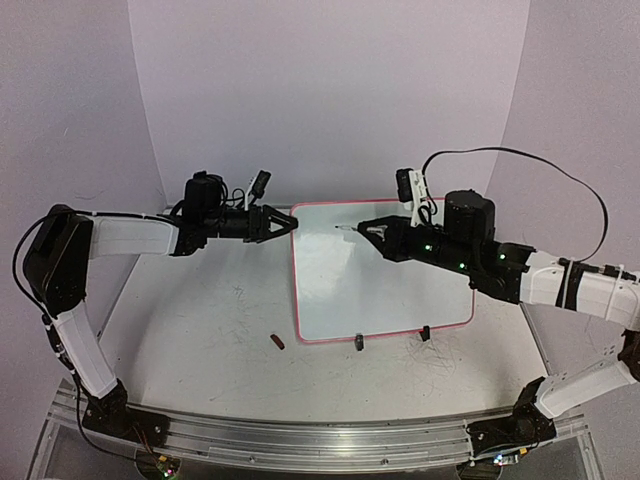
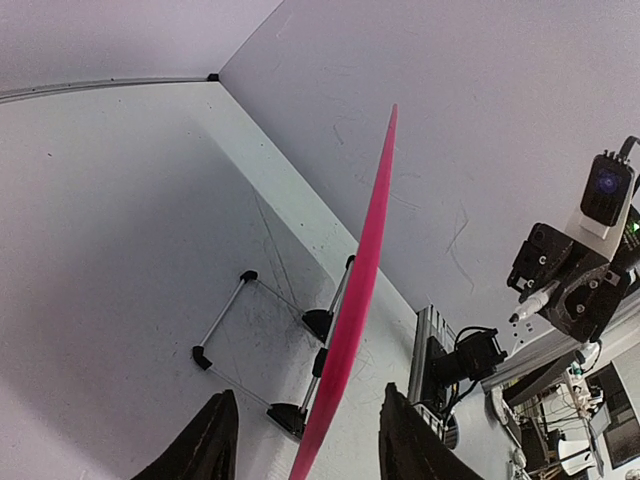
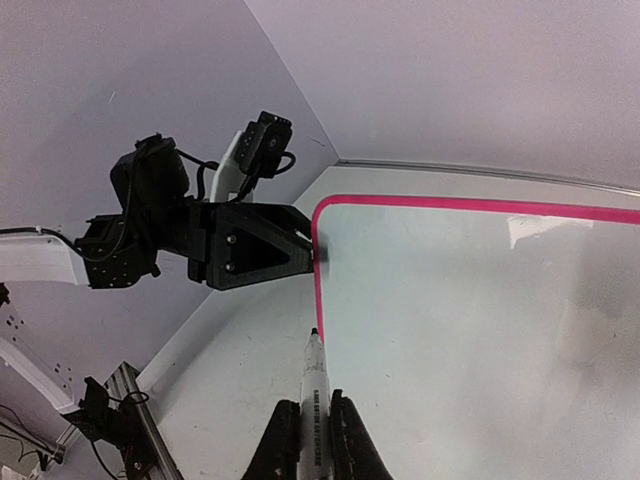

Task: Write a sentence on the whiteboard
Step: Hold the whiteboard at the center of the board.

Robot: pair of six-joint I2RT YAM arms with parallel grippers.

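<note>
The whiteboard (image 1: 390,280), white with a pink frame, lies propped on the table; its face shows no writing. My left gripper (image 1: 287,222) sits at the board's far left corner. In the left wrist view the pink edge (image 2: 350,300) runs between its open jaws (image 2: 305,440), with a gap on each side. My right gripper (image 1: 372,231) is shut on a white marker (image 3: 313,372), uncapped, its black tip (image 3: 314,331) close to the board's left edge (image 3: 318,280). I cannot tell whether the tip touches the board.
A small red-brown cap-like piece (image 1: 278,341) lies on the grey table left of the board's near corner. Two black clip feet (image 1: 358,343) (image 1: 424,333) stick out at the board's near edge. A wire stand (image 2: 255,335) props the board from beneath. Purple walls enclose the table.
</note>
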